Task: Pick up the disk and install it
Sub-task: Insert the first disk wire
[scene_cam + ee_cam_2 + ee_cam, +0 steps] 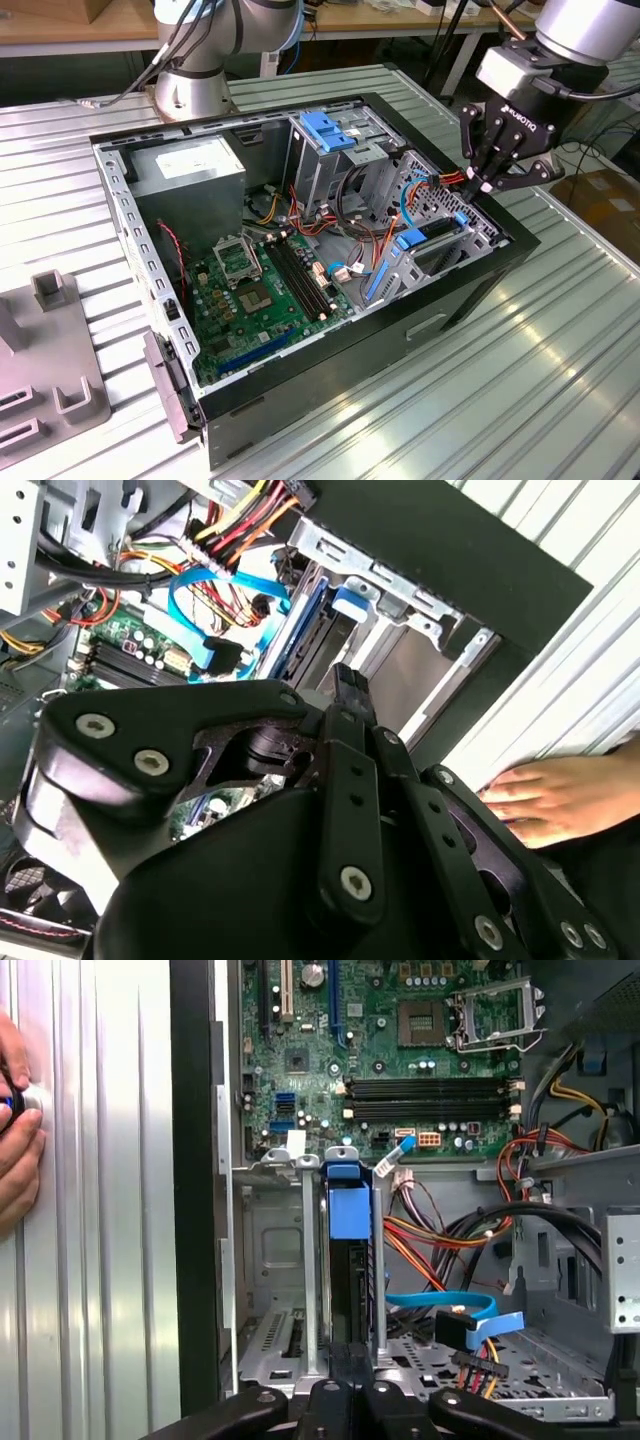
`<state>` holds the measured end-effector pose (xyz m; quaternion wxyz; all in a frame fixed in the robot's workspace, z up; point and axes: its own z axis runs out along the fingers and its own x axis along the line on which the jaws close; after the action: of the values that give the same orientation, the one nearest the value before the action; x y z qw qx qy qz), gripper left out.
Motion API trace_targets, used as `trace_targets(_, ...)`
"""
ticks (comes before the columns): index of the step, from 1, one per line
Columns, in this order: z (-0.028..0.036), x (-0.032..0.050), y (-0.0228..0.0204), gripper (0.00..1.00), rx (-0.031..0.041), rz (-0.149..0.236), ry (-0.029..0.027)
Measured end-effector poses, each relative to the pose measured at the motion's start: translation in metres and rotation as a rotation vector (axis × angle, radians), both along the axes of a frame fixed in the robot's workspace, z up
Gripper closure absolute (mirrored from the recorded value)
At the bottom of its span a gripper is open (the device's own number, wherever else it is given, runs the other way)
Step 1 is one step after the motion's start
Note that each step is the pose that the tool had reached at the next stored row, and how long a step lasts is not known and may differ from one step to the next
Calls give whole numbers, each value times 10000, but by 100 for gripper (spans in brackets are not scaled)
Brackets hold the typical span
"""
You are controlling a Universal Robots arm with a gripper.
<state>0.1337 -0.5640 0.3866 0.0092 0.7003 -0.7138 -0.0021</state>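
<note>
Flat grey metal disk in a blue plastic carrier frame (432, 232) on edge in its bay; black two-finger hand (486, 186) closed, empty
Exterior view: hand just above the disk in the open black computer case (470, 300) on the ribbed metal bench (560, 400). First wrist view: disk (350, 1230) slotted in the silver metal cage (280, 1260), hand (350, 1395) near its edge. Second wrist view: disk (315, 635) beyond the hand (345, 680)

open computer case (330, 385) on ribbed table (520, 400)
</note>
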Motion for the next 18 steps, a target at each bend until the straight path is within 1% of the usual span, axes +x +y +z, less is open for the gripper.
trace_targets(1,-1,1,0,90,-2,197,-6)
trace_targets(4,-4,5,-1,90,-1,586,-12)
trace_targets(13,-7,29,0,90,1,1860,-13)
trace_targets(16,-8,48,-1,90,1,2260,-12)
trace_targets(18,-8,80,-1,90,0,2424,-13)
